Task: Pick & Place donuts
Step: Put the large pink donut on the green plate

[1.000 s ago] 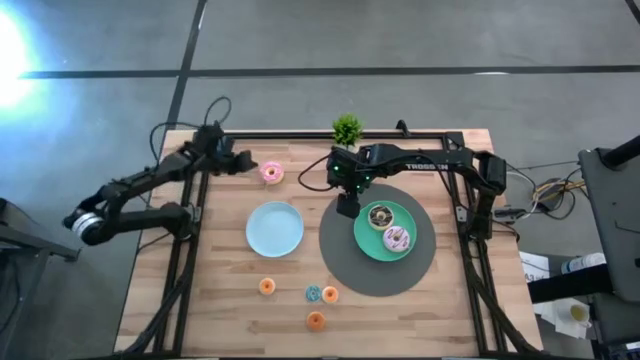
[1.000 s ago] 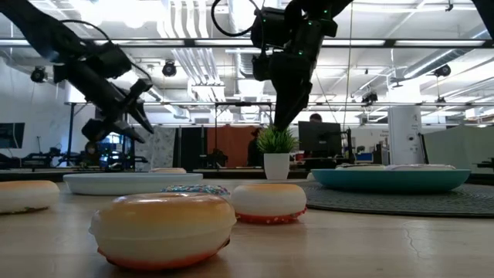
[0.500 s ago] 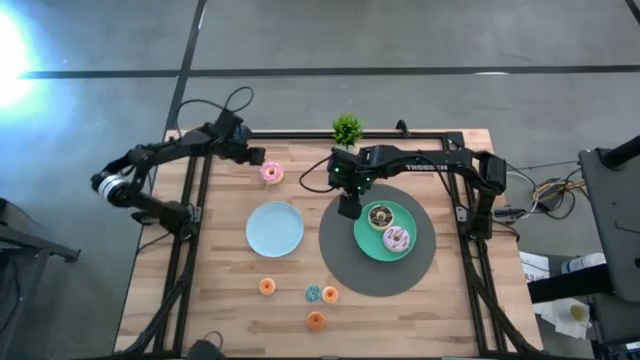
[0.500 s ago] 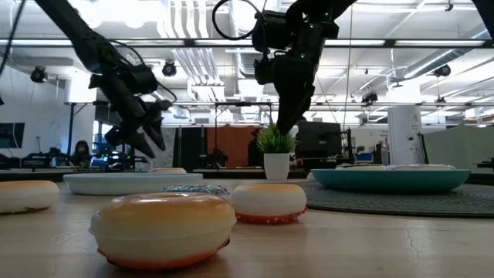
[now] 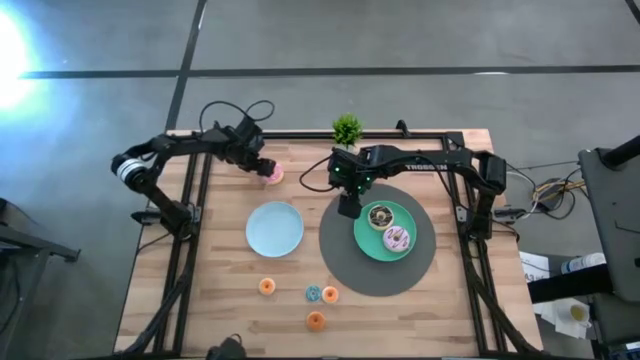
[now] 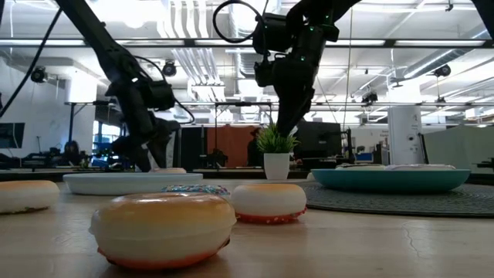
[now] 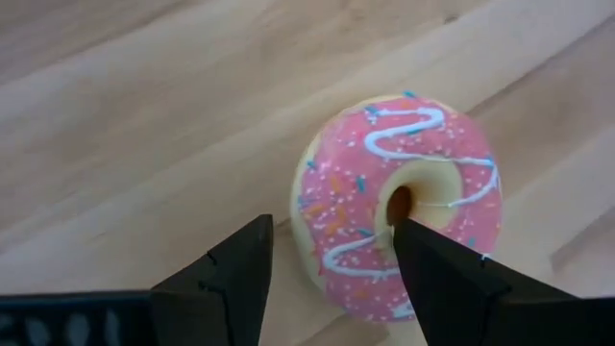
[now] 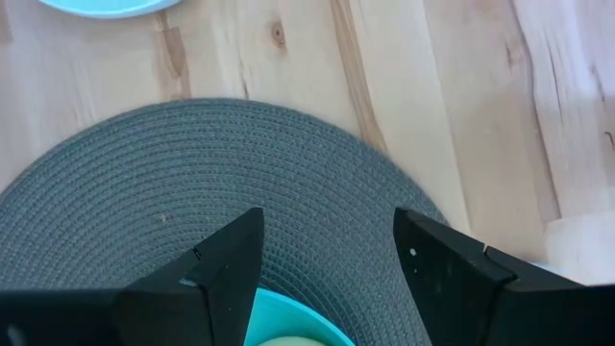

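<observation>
The pink donut (image 5: 272, 175) lies flat on the wood near the table's far edge, frosting up (image 7: 399, 207). My left gripper (image 5: 262, 168) is open and low over it (image 6: 147, 158). One finger (image 7: 423, 264) is at the hole and the other (image 7: 240, 269) is outside the ring's rim. The chocolate donut (image 5: 380, 215) and the pale sprinkled donut (image 5: 396, 238) lie on the teal plate (image 5: 372, 245). My right gripper (image 5: 347, 205) hangs open above the grey mat (image 8: 192, 183) at that plate's left side. My left gripper comes at the pink donut from above, pointing down. It straddles one side of the ring (image 7: 332, 226), with one finger at the hole and one outside the rim. I cannot tell whether either finger touches the donut, which lies flat on the table.
A light-blue plate (image 5: 274, 228) sits mid-table. Several minis lie near the near edge: orange (image 5: 266, 286), blue (image 5: 313, 293), yellow-orange (image 5: 330, 294), orange (image 5: 316, 320). A small green plant (image 5: 347, 128) stands at the far edge. Bare wood lies at the table's left side.
My left gripper has moved slightly sideways from beside the pink donut toward it and come down until its open fingers sit over it.
</observation>
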Action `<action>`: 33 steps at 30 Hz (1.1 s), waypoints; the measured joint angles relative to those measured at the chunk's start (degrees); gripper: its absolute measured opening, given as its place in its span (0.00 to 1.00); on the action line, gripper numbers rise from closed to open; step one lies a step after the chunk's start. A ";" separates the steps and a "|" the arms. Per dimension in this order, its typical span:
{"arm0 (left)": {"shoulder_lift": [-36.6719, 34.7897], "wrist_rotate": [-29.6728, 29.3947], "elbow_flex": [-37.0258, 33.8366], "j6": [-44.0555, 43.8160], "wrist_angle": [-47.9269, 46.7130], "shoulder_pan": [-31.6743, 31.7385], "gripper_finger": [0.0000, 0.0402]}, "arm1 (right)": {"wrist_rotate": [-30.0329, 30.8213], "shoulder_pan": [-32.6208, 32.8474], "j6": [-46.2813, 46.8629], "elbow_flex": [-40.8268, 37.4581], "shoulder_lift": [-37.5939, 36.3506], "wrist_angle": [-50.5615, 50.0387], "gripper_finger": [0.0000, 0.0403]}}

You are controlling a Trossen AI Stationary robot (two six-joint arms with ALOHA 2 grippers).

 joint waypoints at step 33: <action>-11.00 5.29 -3.16 -5.31 10.17 -10.20 0.00 | -17.08 -8.04 38.09 -9.88 -0.09 27.20 0.56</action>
